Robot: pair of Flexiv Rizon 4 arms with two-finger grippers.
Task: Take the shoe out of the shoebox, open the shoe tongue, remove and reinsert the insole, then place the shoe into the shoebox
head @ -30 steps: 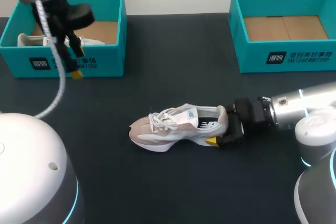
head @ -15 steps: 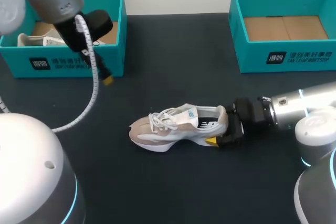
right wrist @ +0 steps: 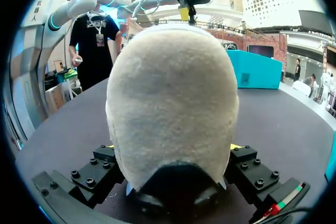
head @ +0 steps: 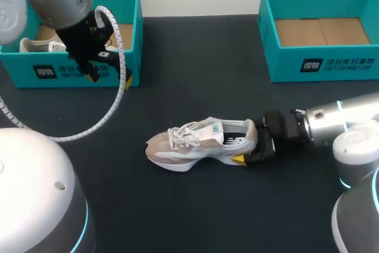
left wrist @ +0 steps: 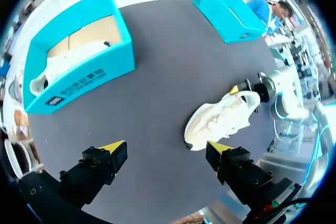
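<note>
While the right gripper [head: 249,146] has its fingers clenched on the heel of the beige shoe [head: 198,142], which stands on its sole mid-table, the left gripper [left wrist: 165,148] hangs with fingers spread wide, grasping nothing, above the dark table [head: 189,211] just before the left shoebox [head: 89,70].

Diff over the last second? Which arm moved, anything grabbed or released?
The left gripper shifted right along the front wall of the left teal cardboard shoebox and its wrist turned; it is open and empty, with nothing taken or let go. The right gripper stayed shut on the heel of the beige-and-white sneaker, which lies where it was on the black table.
</note>
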